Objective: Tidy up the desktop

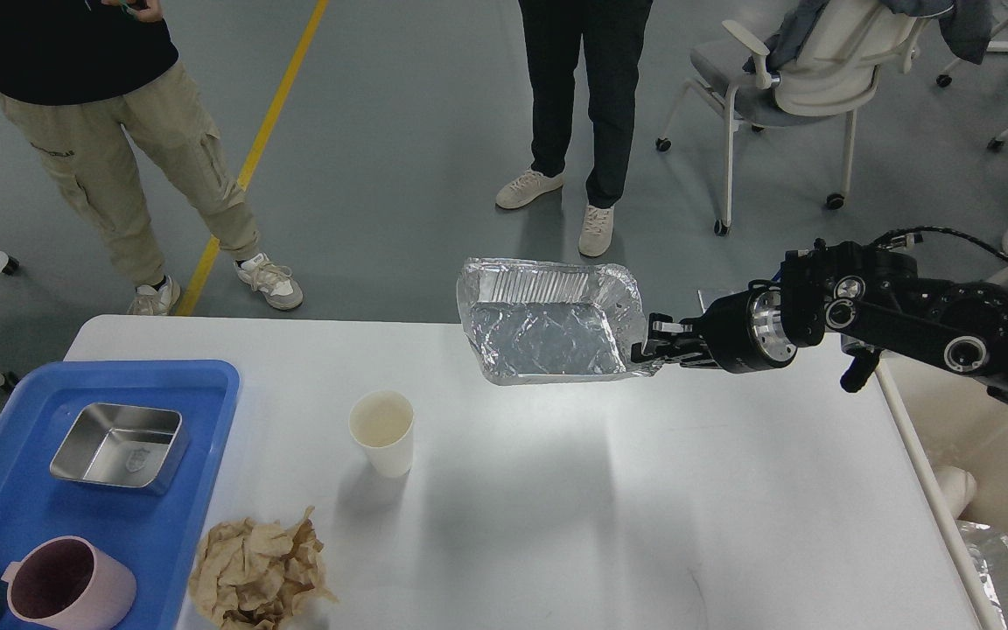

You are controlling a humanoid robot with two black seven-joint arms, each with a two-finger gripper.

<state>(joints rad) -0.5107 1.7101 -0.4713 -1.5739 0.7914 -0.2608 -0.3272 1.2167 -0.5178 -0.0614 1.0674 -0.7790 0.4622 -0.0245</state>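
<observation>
Right jaws (pixel 651 348) clamped on the near-right rim of a crumpled foil tray (pixel 548 324), held aloft and tilted over the far edge of the table (pixel 644 490) — the desktop to be tidied, wide, smooth, white, spread below and to the left of the jaws. Left jaws nowhere in view. Foil tray: thin, shiny, creased, ribbed along its far wall; judged very light and easily bent, so best pinched at the rolled rim as now, gently, since a hard squeeze would likely fold the wall. Well left of the jaws and lower, a white paper cup (pixel 382 432) standing upright, open and apparently empty; probably light, soft-walled, crushable — best taken by the side wall near the top. Farther left and nearer, a wad of brown crumpled paper (pixel 257 573), soft and springy, graspable almost anywhere. At the far left, a blue plastic tray (pixel 198 394) overhanging the table's corner, carrying a square steel tin (pixel 117 446), rigid and slick-looking, and a matte pink mug (pixel 71 584) with a handle. Below the jaws to the right, beside the table, a cream bin (pixel 994 455) with foil already inside.
</observation>
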